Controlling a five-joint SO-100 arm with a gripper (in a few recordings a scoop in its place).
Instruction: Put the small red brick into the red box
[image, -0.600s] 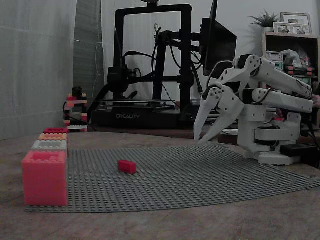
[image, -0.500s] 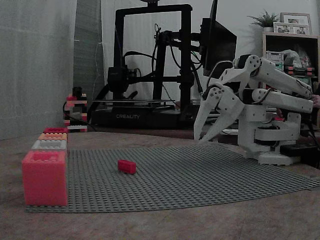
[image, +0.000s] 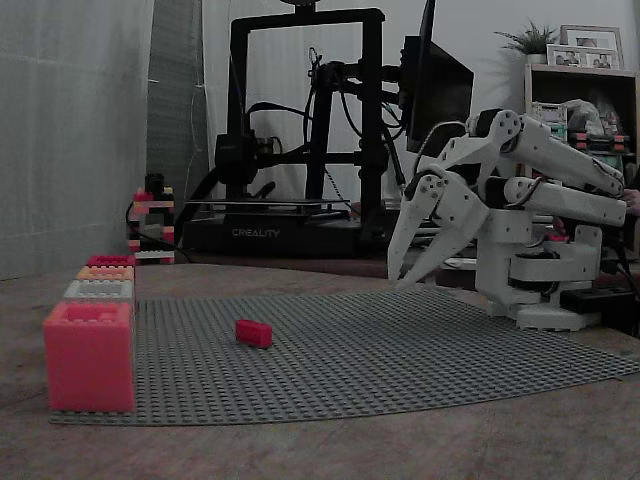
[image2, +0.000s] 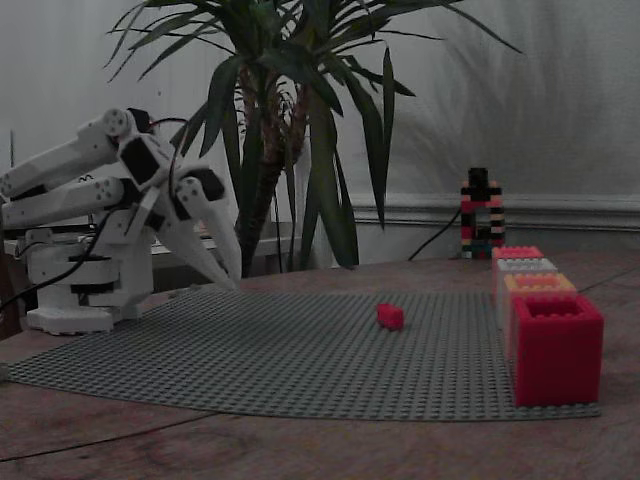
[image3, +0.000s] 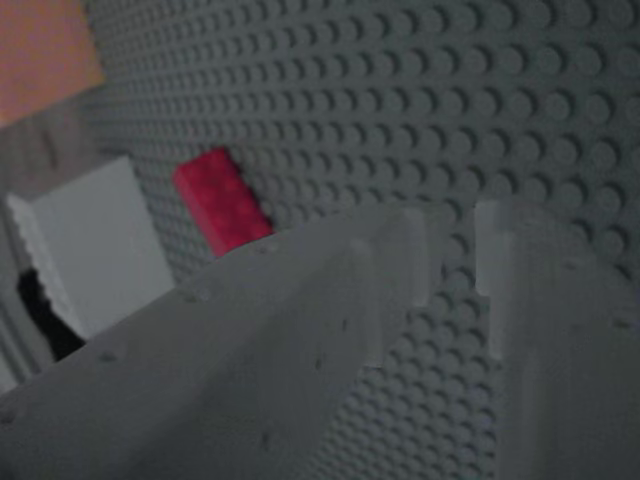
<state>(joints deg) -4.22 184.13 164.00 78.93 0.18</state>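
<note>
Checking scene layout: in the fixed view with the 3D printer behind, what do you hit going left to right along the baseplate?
Row of boxes at the left edge, big pink-coral box nearest → small red brick → gripper, closed above the baseplate → arm base.

Two low fixed views face the baseplate from opposite sides; wrist view looks down close.

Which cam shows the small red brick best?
The wrist view: the small red brick looms large past the gripper's fingers, lying on the grey baseplate. Both fixed views show it tiny, lying alone mid-plate, well clear of the gripper.
</note>
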